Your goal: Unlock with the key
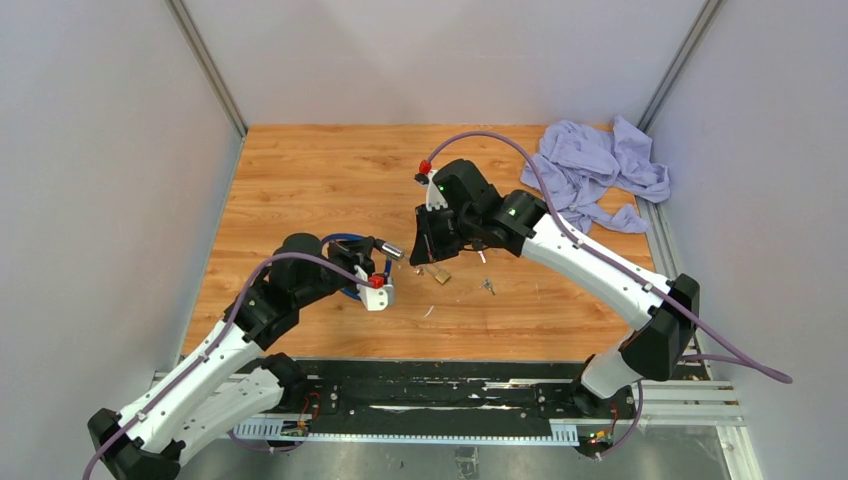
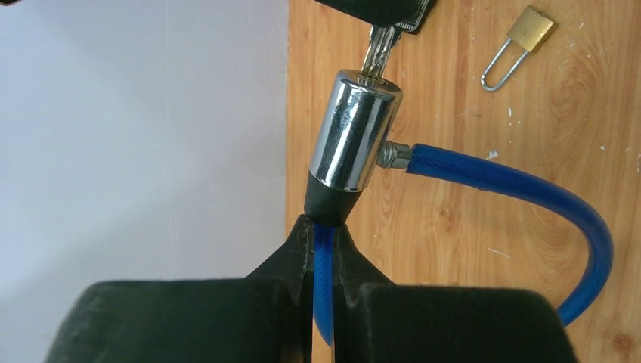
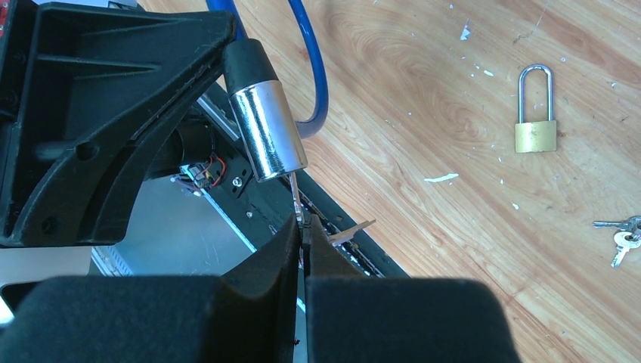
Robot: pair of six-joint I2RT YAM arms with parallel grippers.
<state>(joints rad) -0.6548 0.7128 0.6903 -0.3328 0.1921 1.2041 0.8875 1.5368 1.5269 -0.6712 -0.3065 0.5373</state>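
A blue cable lock (image 2: 514,181) with a chrome cylinder (image 2: 354,132) is held up above the wooden table. My left gripper (image 2: 323,227) is shut on the blue cable just below the cylinder's black collar. The key (image 3: 295,198) is pinched at its head in my right gripper (image 3: 304,224), which is shut. The key's blade goes into the end of the chrome cylinder (image 3: 266,132). In the top view the two grippers meet near the table's middle, left gripper (image 1: 372,262) facing right gripper (image 1: 425,250).
A brass padlock (image 1: 438,272) with its shackle closed lies on the table (image 1: 300,180) just below the grippers. A small bunch of keys (image 1: 487,287) lies to its right. A crumpled lilac cloth (image 1: 598,170) is at the back right corner. Walls close in on three sides.
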